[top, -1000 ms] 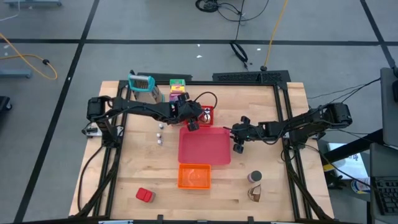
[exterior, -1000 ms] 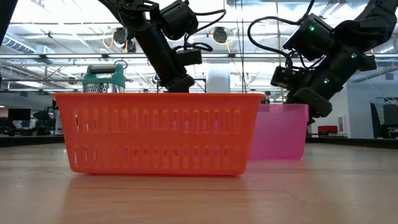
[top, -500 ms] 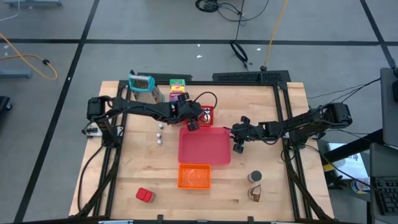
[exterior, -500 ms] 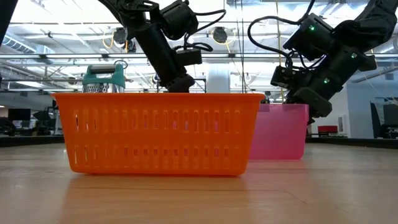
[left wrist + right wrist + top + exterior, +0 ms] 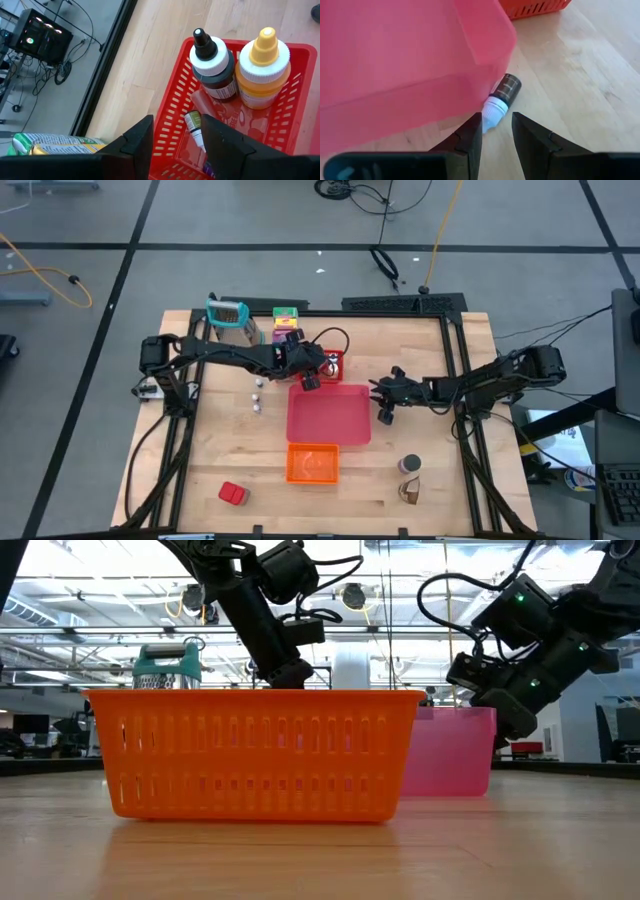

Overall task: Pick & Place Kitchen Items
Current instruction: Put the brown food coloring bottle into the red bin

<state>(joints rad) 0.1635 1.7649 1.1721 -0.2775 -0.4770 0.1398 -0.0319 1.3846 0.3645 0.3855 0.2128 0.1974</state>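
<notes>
Since 1 second earlier the right gripper (image 5: 385,416) had shifted a little away from the pink tray (image 5: 327,416) and tilted, while the left gripper (image 5: 172,145) had stayed over the red basket (image 5: 292,107). That basket held 2 upright bottles, a dark one (image 5: 212,67) and a yellow one (image 5: 263,65), beyond the left fingers (image 5: 137,142), which stood parted and empty over a small green-labelled bottle (image 5: 194,127) lying flat. A small dark jar (image 5: 502,95) lay on its side just ahead of the parted, empty right fingers (image 5: 470,137), its white cap toward them, touching the pink tray's wall.
</notes>
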